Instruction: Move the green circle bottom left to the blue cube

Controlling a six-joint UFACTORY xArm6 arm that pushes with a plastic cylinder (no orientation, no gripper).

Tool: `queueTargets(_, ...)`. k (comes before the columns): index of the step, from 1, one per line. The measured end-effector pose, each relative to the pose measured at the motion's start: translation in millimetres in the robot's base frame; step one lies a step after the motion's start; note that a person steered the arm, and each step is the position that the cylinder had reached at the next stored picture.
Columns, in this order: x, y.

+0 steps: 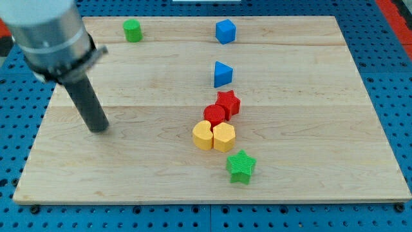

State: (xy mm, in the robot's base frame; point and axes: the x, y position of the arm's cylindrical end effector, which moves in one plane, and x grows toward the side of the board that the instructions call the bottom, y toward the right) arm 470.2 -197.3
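The green circle (132, 30) stands near the board's top edge, left of centre. The blue cube (225, 31) stands at the top, right of centre, level with the green circle. My tip (98, 127) rests on the board at the view's left, well below the green circle and a little to its left, touching no block.
A blue triangular block (222, 74) sits below the blue cube. A red star (228, 102) and a red round block (214, 115) touch above a yellow heart (203, 135) and a yellow hexagon (224, 136). A green star (241, 167) lies lower. The wooden board (322, 129) lies on blue pegboard.
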Motion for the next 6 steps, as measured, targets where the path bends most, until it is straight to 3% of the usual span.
queueTargets(1, -81.4, -21.1)
queueTargets(4, -266.6, -37.4)
queueTargets(5, -278.0, 16.9)
queueTargets(6, -196.8, 31.5)
